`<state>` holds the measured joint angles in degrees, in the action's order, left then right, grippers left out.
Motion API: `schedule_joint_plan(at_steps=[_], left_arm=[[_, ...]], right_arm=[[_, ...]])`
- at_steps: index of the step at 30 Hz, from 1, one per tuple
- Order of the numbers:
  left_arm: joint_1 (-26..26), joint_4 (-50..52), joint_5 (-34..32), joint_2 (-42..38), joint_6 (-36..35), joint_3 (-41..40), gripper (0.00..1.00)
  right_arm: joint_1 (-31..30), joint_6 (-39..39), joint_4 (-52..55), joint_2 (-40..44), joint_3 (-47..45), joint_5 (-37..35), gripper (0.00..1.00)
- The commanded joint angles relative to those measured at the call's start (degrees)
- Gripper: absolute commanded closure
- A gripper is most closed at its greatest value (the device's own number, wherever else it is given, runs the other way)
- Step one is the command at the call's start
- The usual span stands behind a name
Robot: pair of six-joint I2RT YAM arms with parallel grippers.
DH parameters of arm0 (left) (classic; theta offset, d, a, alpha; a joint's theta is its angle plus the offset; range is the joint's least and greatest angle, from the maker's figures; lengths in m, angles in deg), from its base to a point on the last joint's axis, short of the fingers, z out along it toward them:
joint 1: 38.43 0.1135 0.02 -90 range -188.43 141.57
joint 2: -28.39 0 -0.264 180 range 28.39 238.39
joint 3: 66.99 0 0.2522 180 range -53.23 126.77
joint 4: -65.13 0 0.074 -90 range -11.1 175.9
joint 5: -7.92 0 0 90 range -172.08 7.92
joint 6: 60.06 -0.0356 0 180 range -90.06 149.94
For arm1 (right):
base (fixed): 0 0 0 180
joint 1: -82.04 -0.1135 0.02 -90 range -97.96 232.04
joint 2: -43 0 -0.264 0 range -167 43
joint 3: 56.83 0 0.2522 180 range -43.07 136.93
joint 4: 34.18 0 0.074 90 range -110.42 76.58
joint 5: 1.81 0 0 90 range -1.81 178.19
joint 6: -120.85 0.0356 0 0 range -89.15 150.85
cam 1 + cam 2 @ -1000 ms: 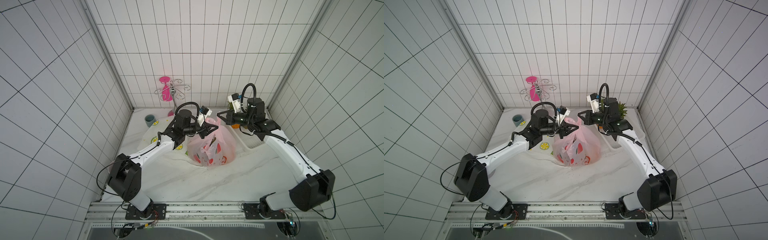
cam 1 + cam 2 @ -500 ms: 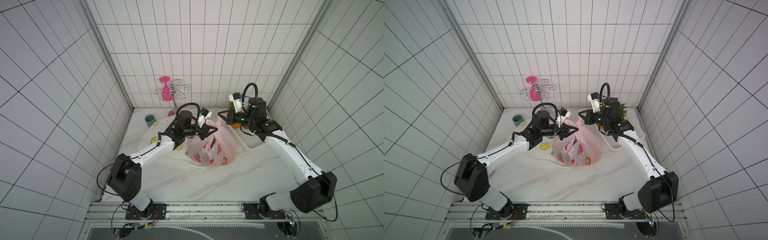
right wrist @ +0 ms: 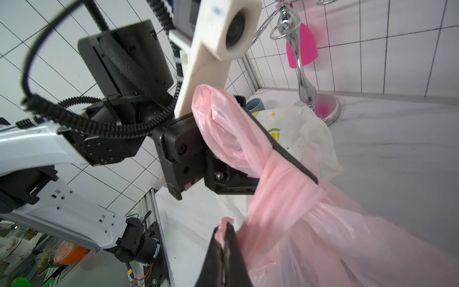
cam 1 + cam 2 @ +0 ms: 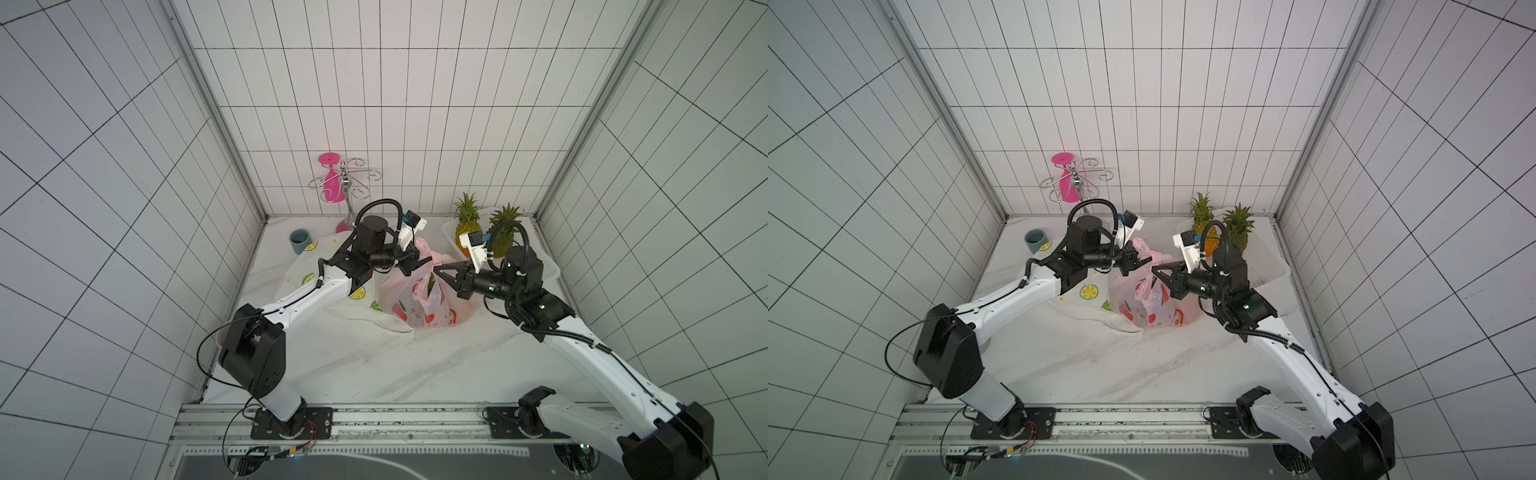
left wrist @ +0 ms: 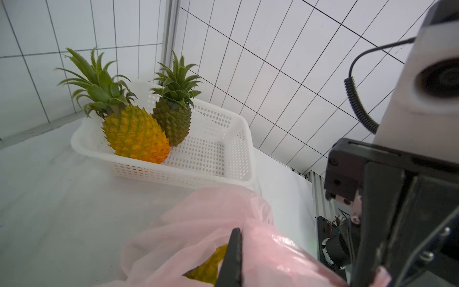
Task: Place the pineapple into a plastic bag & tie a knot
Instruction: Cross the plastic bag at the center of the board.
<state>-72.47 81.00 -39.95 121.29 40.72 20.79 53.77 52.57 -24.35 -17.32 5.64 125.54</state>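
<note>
**Progress, left to right**

- At the left gripper [image 4: 422, 264]: clamped fully down on one gathered handle [image 3: 223, 129] of the plastic bag [image 4: 424, 309], with the film drawn up toward the left arm.
- At centre: loading judged complete. Yellow skin of the pineapple [image 5: 211, 266] visible through the pink film, inside the bag. Bag body resting on the table [image 4: 353, 365].
- At the right gripper [image 4: 438, 271]: pinched completely together on the second handle [image 3: 221, 232], with only a thin tip of film caught.
- At far right: yellow spare pineapple [image 5: 134, 134] and green spare pineapple [image 5: 173, 121], leaning in the white basket [image 5: 223, 159], well apart from the bag.

**Remaining (judgement)**

- No finished knot visible.
- Both handles gathered and held, close together above the bag mouth.
- Expect crossing, tucking through and pulling tight yet to do.

**Hidden or unclear**

- Most of the bagged pineapple: covered by film, crown direction not determinable.
- Twist in the film below the left gripper, right wrist view: true wrap or mere overlap, cannot tell.
- Left wrist view: only one finger edge in frame, remainder cut off.
- Depth of the right-hand pinch: partly cut off at the frame edge.
</note>
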Motion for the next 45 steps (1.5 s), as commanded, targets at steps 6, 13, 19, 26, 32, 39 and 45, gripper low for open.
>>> schedule_joint_plan(at_steps=[6,13,19,26,32,39,45], left_arm=[[1.53,0.05,-2.87,-1.02,1.47,0.83,1.00],[0.21,7.60,-3.87,-1.30,-1.23,2.00,1.00],[0.03,13.20,-6.66,-0.90,-2.61,2.08,0.85],[0.26,15.45,-6.63,-0.62,-2.81,1.40,0.70],[0.27,13.64,-2.54,0.01,-1.83,1.95,0.63],[0.29,14.44,1.72,0.44,-2.54,2.18,0.58],[0.34,14.97,1.88,-0.10,-3.09,0.55,0.55]], right_arm=[[-3.94,-9.20,2.17,-11.44,-3.71,-7.25,1.00],[-3.53,-10.16,-4.62,-15.18,-2.01,-12.72,1.00],[-2.54,-9.41,-8.12,-14.74,-0.86,-11.34,1.00],[-0.45,-8.86,-8.92,-14.83,-0.20,-7.34,1.00],[-0.42,-9.06,-8.94,-14.89,-0.28,-4.78,1.00],[0.43,-7.88,-9.85,-14.56,-0.46,-2.46,1.00],[1.04,-7.13,-10.97,-14.50,-0.20,-1.00,1.00]])
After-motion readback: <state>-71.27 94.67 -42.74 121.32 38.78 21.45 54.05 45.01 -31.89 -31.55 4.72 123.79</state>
